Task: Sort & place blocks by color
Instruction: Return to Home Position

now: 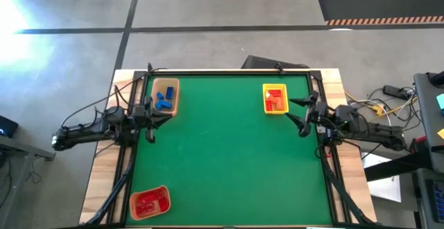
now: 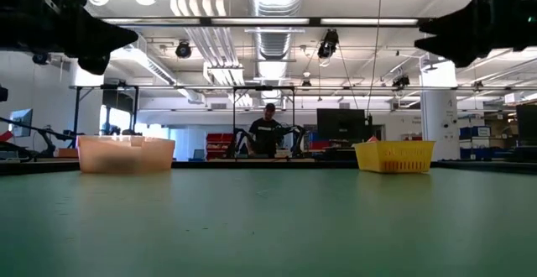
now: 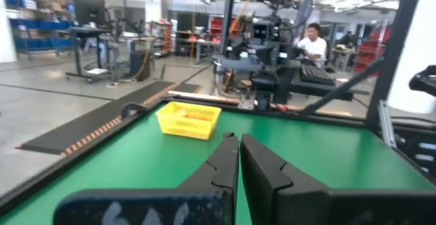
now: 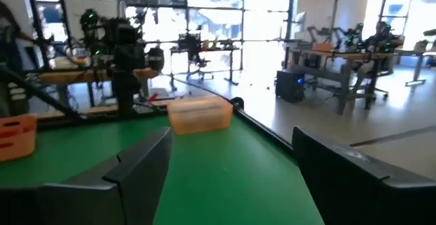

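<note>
Blue blocks lie in the tan tray at the table's far left. Red and orange blocks lie in the yellow tray at the far right. Red blocks lie in the orange tray at the near left corner. My left gripper hovers just near of the tan tray with its fingers shut and holds nothing. My right gripper hovers beside the yellow tray, wide open and empty. In the low view both arms are raised above the table.
The green mat lies between the arms. A black frame runs along the table's far edge and sides. Cables lie right of the table. A person sits at a bench beyond the far edge.
</note>
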{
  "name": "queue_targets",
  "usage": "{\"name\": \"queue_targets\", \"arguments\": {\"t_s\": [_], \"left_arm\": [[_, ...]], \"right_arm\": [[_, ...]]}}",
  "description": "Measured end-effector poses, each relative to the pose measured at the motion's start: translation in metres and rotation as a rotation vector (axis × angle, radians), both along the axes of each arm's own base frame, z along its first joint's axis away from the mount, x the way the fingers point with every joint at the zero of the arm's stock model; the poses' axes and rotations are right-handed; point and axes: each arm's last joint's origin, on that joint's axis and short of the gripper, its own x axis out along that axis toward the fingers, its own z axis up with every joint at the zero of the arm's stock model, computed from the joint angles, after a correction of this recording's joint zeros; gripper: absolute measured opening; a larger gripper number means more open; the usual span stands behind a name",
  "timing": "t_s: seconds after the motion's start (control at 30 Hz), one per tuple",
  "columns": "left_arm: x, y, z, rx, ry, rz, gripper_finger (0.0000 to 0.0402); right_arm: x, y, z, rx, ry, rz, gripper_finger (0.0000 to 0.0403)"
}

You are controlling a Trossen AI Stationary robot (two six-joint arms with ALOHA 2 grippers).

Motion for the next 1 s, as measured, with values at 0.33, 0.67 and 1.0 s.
{"name": "queue_targets", "arguments": {"t_s": [0.33, 0.67, 1.0], "left_arm": [[0.009, -0.001, -0.021, -0.042, -0.073, -0.080, 0.0000], [0.011, 0.000, -0.025, -0.014, -0.035, -0.056, 0.0000], [0.012, 0.000, -0.026, -0.019, -0.014, -0.052, 0.0000]], "right_arm": [[0.009, -0.003, -0.032, 0.024, -0.041, -0.048, 0.0310], [0.008, -0.005, -0.033, 0.061, -0.047, -0.131, 0.0302], [0.009, -0.005, -0.033, 0.120, -0.068, -0.125, 0.0300]]}}
